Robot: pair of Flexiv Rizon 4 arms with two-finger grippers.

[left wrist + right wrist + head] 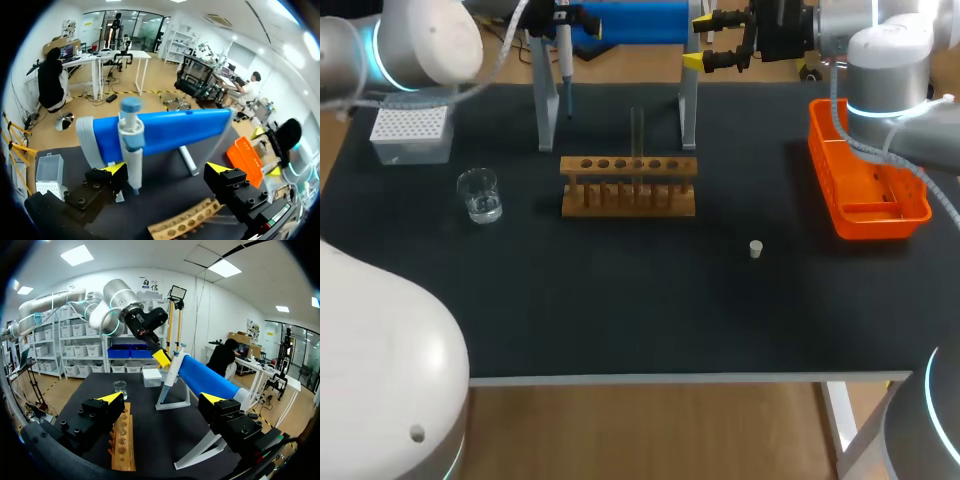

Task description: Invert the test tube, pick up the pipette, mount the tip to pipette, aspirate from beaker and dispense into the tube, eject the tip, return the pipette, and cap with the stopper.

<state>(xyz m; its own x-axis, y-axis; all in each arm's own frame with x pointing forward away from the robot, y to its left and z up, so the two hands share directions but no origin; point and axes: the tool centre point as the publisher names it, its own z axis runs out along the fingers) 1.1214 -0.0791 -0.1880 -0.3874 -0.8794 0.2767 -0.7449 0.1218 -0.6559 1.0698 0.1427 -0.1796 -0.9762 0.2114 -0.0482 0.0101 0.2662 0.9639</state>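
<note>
Black worktop (650, 300), seen from above, with two arms entering from the sides. A blue-barred pipette stand on white legs (630, 20) stood at the far edge, and a white-and-blue pipette (564, 60) hung from its left end. The left gripper (166, 171) was level with the pipette, its fingers wide apart. The pipette body stood between them, close beside one yellow tip and clear of the other, so nothing was grasped. The right gripper (161, 398) hung near the stand's right leg, fully open and empty.

A wooden six-hole test tube rack (629, 186) lay at centre, with a clear glass test tube (637, 130) upright in one of its middle holes. A small glass beaker (480, 195) sat to the left of the rack, with a white pipette-tip box (412, 133) beyond it. A small white stopper (756, 249) lay alone to the right, nearer the front. An orange plastic basket (840, 215) occupied the right edge.
</note>
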